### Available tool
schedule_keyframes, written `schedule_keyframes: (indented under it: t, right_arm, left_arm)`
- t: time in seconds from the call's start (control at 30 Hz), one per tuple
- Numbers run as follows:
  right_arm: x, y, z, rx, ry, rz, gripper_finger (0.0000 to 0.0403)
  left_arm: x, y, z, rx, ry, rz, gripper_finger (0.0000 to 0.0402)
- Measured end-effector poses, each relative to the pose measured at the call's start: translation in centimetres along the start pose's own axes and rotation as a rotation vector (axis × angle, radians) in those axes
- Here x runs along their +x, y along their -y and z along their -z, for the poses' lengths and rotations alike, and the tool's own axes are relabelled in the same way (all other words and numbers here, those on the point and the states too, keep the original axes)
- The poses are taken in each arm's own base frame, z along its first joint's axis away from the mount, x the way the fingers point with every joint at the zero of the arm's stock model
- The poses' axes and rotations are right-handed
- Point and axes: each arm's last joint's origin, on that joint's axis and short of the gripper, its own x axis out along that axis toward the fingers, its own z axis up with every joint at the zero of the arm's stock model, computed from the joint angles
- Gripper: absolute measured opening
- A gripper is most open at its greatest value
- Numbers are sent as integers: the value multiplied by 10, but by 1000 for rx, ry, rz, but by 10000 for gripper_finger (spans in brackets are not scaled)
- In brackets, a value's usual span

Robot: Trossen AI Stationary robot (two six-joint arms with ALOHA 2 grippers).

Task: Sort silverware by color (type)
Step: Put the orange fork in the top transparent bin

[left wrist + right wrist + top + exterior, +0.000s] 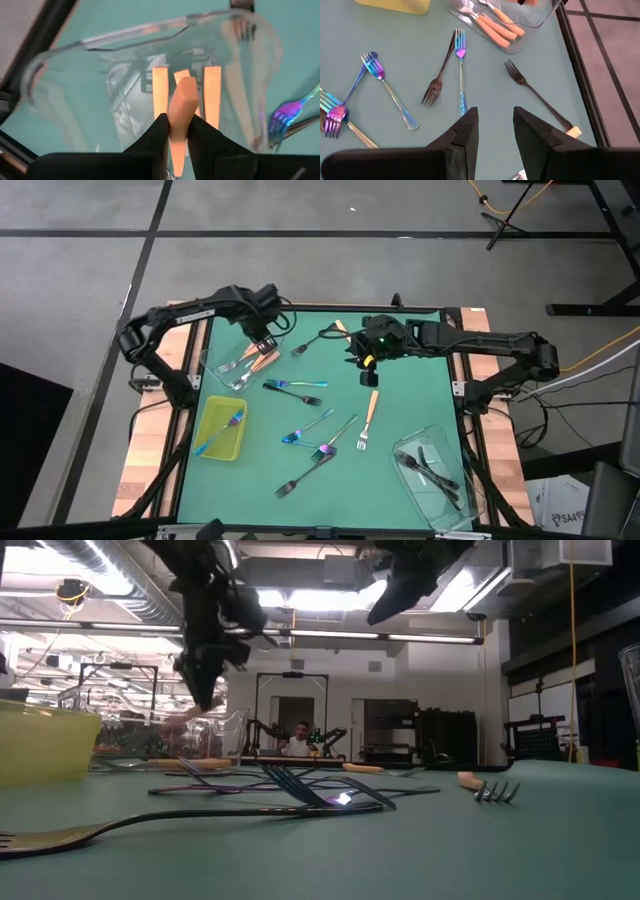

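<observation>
My left gripper [262,342] hangs over the clear tub [222,372] at the table's far left and is shut on an orange-tan handled fork [182,102]. Three like forks [160,92] lie in that tub. My right gripper [495,127] is open and hovers above the middle of the table [368,368], touching nothing. Another orange-handled fork [370,412] lies just near of it. Iridescent forks [308,426] and dark forks [300,476] lie loose on the green mat. One iridescent fork [225,430] lies in the yellow-green tray. My left gripper pinches the fork's orange handle [181,120] between its two fingers, coming from above. The handle's blunt free end [186,85] sticks up from the fingers, away from the tub. The fork is lifted clear; its head is hidden behind the fingers.
The yellow-green tray [205,442] sits at the near left. A second clear tub [452,502] with dark forks [428,467] stands at the near right corner. A dark fork [312,342] and an orange handle [341,330] lie near the far edge. A person [297,745] sits far behind the table.
</observation>
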Motion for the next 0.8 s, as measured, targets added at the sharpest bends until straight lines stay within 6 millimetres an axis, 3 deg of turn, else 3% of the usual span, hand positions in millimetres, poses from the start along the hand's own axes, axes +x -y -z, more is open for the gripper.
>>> schedule_keyframes:
  t: [0.37,0.8]
  right_arm:
    - [0,0,1,0,-12,-3,113]
    - [0,0,1,0,-12,-3,113]
  left_arm:
    - [38,4,-9,41,-127,-11,44]
    - [56,6,-16,42,-133,-14,46]
